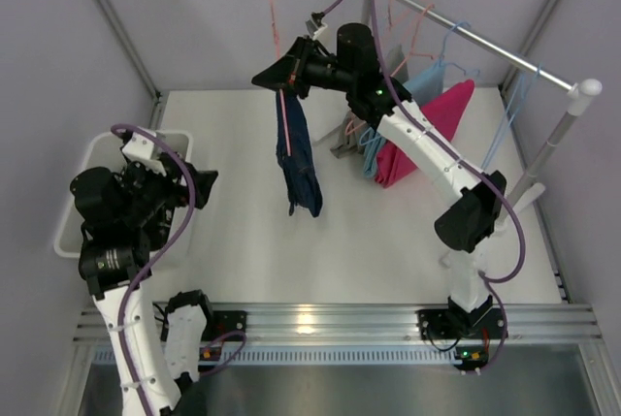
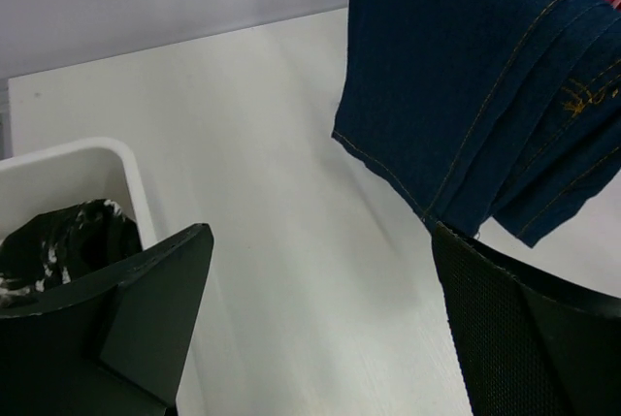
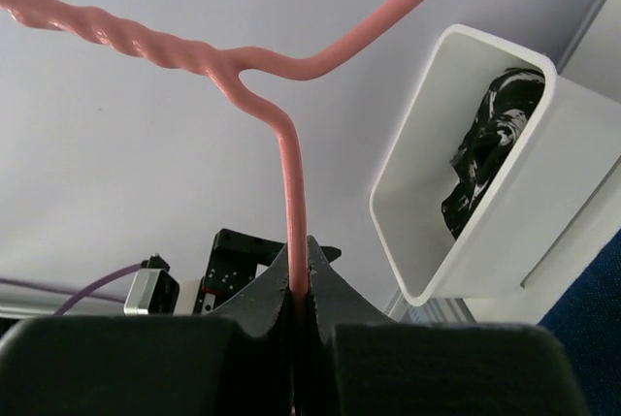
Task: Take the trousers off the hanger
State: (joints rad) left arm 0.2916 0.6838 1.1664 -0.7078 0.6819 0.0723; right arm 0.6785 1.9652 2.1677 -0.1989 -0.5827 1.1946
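My right gripper is shut on a pink wire hanger and holds it up over the table; the wrist view shows its jaws clamped on the hanger's wire. The navy blue trousers hang from that hanger; their hem shows in the left wrist view. My left gripper is open and empty beside the white bin. The black speckled trousers lie in the bin, also seen from the right wrist. The magenta pink trousers hang at the rail.
A metal clothes rail on white posts stands at the back right with several pink and blue hangers and a light blue cloth. Grey walls close the back and sides.
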